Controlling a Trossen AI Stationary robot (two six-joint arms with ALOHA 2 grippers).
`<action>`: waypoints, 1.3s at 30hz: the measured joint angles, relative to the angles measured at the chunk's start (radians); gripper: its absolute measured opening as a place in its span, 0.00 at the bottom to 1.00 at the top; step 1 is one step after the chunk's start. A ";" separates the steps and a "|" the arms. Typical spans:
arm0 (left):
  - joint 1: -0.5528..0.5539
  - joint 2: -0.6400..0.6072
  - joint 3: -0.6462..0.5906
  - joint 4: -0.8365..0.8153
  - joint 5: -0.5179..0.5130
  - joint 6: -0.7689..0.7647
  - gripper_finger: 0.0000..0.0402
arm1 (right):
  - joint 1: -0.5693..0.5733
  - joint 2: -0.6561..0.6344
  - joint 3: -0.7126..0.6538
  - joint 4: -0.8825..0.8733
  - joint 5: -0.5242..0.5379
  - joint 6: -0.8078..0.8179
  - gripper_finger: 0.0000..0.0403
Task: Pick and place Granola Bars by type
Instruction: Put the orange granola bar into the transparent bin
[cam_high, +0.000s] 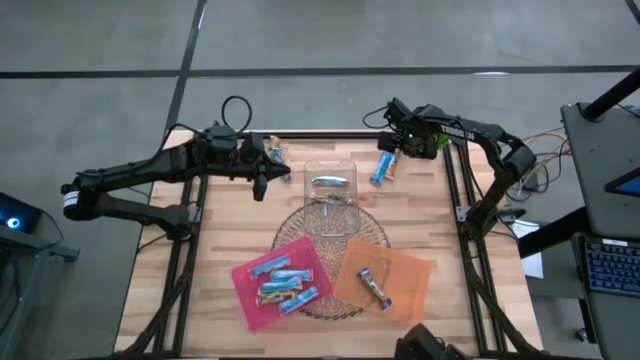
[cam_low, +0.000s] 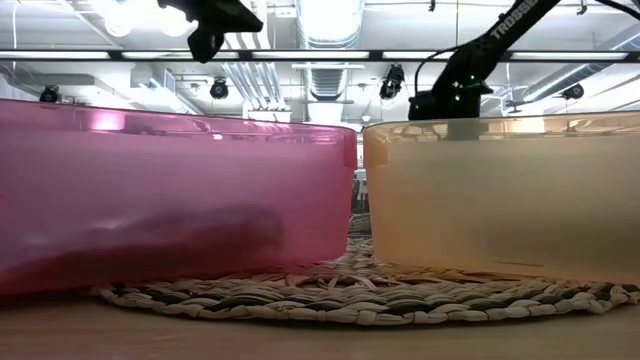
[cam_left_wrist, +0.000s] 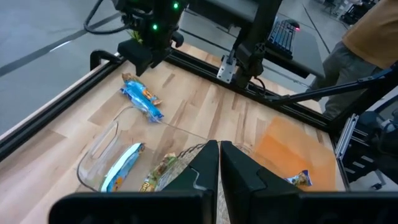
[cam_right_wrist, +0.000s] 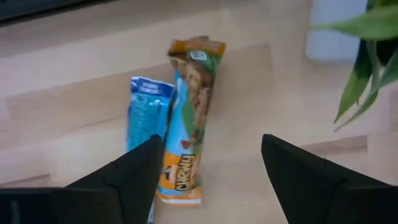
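Note:
Two Granola Bars lie side by side on the wood at the far right of the table, one light blue (cam_right_wrist: 146, 109) and one tan and green (cam_right_wrist: 189, 124); in the high view they show as one pair (cam_high: 383, 168). My right gripper (cam_right_wrist: 211, 171) hangs open just above them, pointing down, and touches nothing. My left gripper (cam_left_wrist: 219, 163) is shut and empty, raised over the far left of the table (cam_high: 262, 183). A clear plastic box (cam_high: 330, 185) holds more bars. Several blue bars lie in the pink tray (cam_high: 248, 300). One bar (cam_high: 375, 287) lies in the orange tray (cam_high: 410, 270).
A round woven mat (cam_low: 350, 290) lies under both trays. Another bar (cam_high: 272, 152) lies near the far left edge, beside my left gripper. A black frame rail (cam_left_wrist: 205, 65) runs along the table's edge. A person (cam_left_wrist: 373, 31) stands beyond the table.

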 joint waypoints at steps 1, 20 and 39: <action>0.000 0.000 0.000 0.003 0.000 0.000 0.00 | -0.002 0.000 -0.009 0.005 -0.002 0.008 0.65; 0.000 0.000 0.000 0.001 0.000 -0.018 0.00 | -0.059 -0.001 -0.150 0.198 -0.049 0.090 0.65; 0.000 0.000 -0.001 0.001 0.000 -0.016 0.00 | -0.031 -0.001 -0.157 0.246 -0.066 0.201 0.65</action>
